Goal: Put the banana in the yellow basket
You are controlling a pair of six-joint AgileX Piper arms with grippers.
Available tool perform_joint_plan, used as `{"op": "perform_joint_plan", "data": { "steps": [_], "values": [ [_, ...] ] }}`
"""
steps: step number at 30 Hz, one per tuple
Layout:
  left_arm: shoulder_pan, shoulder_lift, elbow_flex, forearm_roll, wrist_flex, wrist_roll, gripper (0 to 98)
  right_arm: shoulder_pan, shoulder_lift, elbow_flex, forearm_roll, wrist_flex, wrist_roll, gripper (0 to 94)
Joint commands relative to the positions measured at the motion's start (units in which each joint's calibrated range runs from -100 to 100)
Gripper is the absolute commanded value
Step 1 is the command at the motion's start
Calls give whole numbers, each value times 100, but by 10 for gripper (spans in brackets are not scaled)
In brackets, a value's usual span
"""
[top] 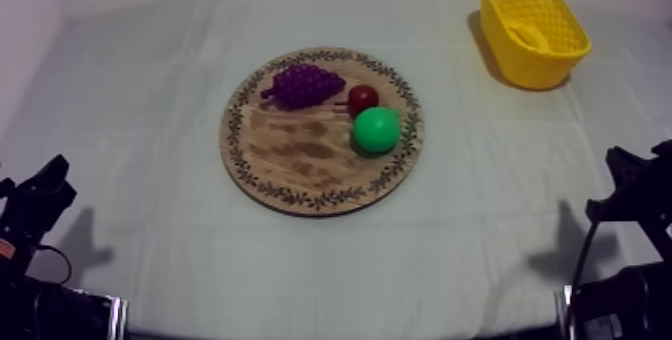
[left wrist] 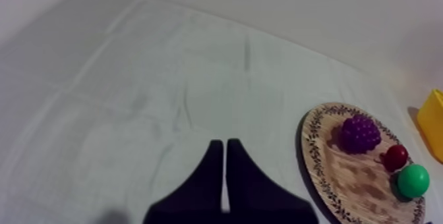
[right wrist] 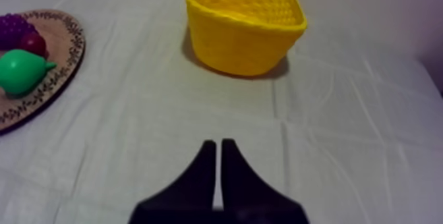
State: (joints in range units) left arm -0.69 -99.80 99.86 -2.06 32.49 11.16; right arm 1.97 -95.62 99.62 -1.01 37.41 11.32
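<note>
The cloth-covered worktop (top: 150,164) carries the wooden board (top: 290,164) at its middle and the yellow basket (top: 535,69) at our far right. Our left gripper (left wrist: 224,142) and right gripper (right wrist: 218,142) hang with fingers pressed together on nothing. We see the grapes (top: 302,84), the pear (top: 376,130) and the small red fruit (top: 363,97) on the board. The banana (top: 527,36) lies inside the basket.

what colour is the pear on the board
Bright green. The pear shows best in the right wrist view, beside the small red fruit.
</note>
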Motion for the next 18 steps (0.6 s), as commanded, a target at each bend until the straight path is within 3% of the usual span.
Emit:
{"op": "perform_joint_plan", "data": {
  "steps": [1, 18],
  "values": [
    [0, -3, 3, -1, 1, 0, 1, 2, -5, 3, -3, -16, 73, 6],
    [0, -3, 3, -1, 1, 0, 1, 26, -5, 4, -4, -23, 88, 6]
  ]
}}
